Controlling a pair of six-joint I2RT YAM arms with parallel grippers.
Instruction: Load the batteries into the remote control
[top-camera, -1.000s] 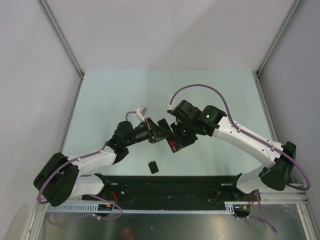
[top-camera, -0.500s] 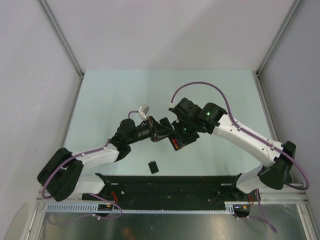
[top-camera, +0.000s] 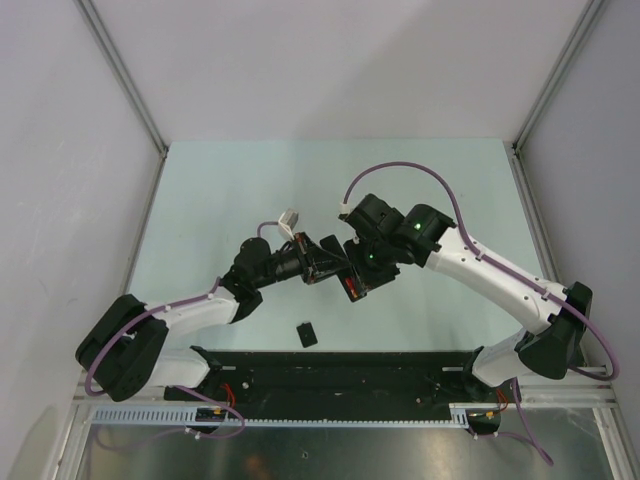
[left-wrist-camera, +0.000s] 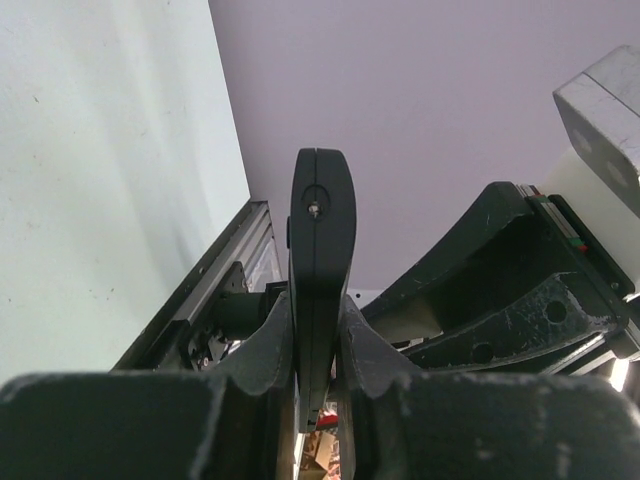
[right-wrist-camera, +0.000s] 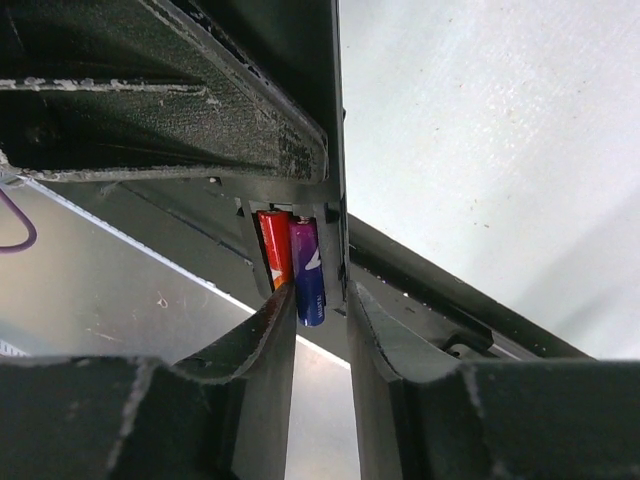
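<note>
My left gripper (left-wrist-camera: 316, 320) is shut on the remote control (left-wrist-camera: 322, 250), a slim black bar held edge-on above the table. In the top view both grippers meet at mid-table, the left gripper (top-camera: 325, 268) holding the remote control (top-camera: 345, 282) against the right gripper (top-camera: 362, 282). The right wrist view shows the open battery bay with the red-orange battery (right-wrist-camera: 272, 248) and the blue-purple battery (right-wrist-camera: 307, 265) lying side by side inside. My right gripper (right-wrist-camera: 320, 295) is at the bay's end with its jaws a little apart. The purple battery's tip lies between them, with a gap on one side.
A small black squarish cover (top-camera: 307, 333) lies on the pale green table (top-camera: 220, 200) in front of the left arm. The black base rail (top-camera: 340, 375) runs along the near edge. Grey walls enclose the back and sides.
My right gripper's jaws have parted slightly at the battery bay. Both arms have shifted a little, the left one to the right, and the remote stays in the left grip.
</note>
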